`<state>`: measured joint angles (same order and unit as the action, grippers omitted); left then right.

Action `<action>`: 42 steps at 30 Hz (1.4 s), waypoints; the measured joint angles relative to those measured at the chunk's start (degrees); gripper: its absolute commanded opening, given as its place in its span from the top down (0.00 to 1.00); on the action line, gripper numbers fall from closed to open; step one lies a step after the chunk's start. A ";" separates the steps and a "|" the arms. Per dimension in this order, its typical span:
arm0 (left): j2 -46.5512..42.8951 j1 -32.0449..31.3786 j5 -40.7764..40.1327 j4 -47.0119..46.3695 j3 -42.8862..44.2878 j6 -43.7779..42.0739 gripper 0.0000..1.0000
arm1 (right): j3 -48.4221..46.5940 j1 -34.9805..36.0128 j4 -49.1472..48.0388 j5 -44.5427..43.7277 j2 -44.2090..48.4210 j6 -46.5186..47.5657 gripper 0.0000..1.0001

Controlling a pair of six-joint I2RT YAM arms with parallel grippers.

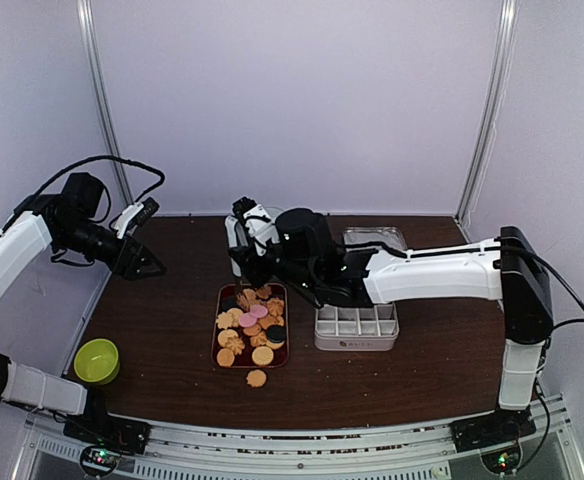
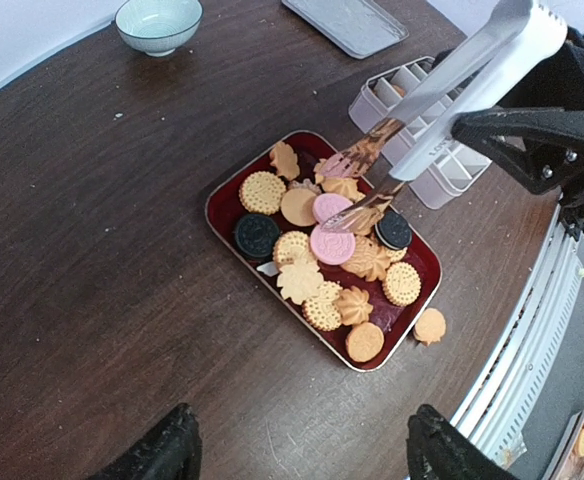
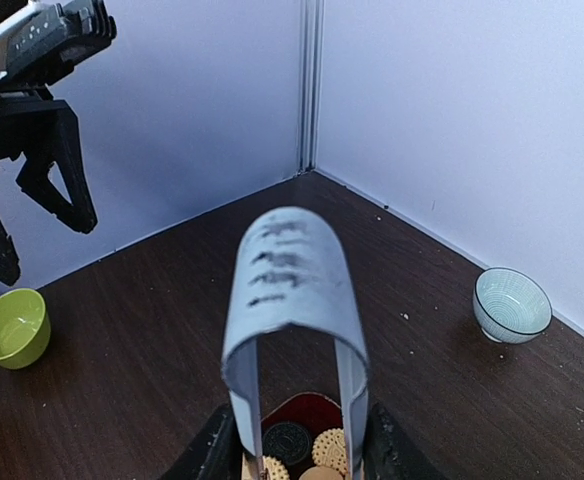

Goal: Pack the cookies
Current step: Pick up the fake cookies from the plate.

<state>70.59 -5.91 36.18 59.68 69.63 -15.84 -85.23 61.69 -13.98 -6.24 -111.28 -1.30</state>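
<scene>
Some cookies (image 2: 330, 245) partly behind the tongs (image 2: 462, 65)

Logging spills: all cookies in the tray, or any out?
One out: a golden cookie lies on the table just outside the tray rim. The other cookies sit inside.

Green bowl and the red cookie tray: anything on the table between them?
Nothing. In the top view, only bare table separates the green bowl from the red tray. The stray cookie lies on the tray's near side.

No readable text or labels
</scene>
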 measured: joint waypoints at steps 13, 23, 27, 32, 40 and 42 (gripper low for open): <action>0.00 0.00 0.02 0.02 0.00 0.00 0.27 | -0.04 0.07 0.44 0.02 -3.28 -1.05 0.71; 0.00 0.00 0.04 0.02 0.00 0.00 0.27 | -0.04 0.07 -0.22 -1.22 -3.26 -1.31 0.89; 0.02 0.00 0.04 0.02 0.00 0.00 0.27 | -0.04 0.22 -0.04 -2.03 -2.99 -0.28 0.93; 0.02 0.00 0.07 0.02 0.00 0.02 0.27 | -0.04 0.22 0.55 -3.45 -1.60 1.33 0.97; 0.13 0.00 0.09 0.02 0.00 0.04 0.27 | -0.04 -0.72 0.94 -4.52 -0.90 2.47 1.00; 0.31 0.00 0.09 0.02 0.00 0.04 0.27 | -0.04 -0.79 0.96 -4.52 -0.90 2.45 1.00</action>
<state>70.89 -5.91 36.27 59.70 69.63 -15.79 -85.27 60.90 -13.02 -10.76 -112.18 1.15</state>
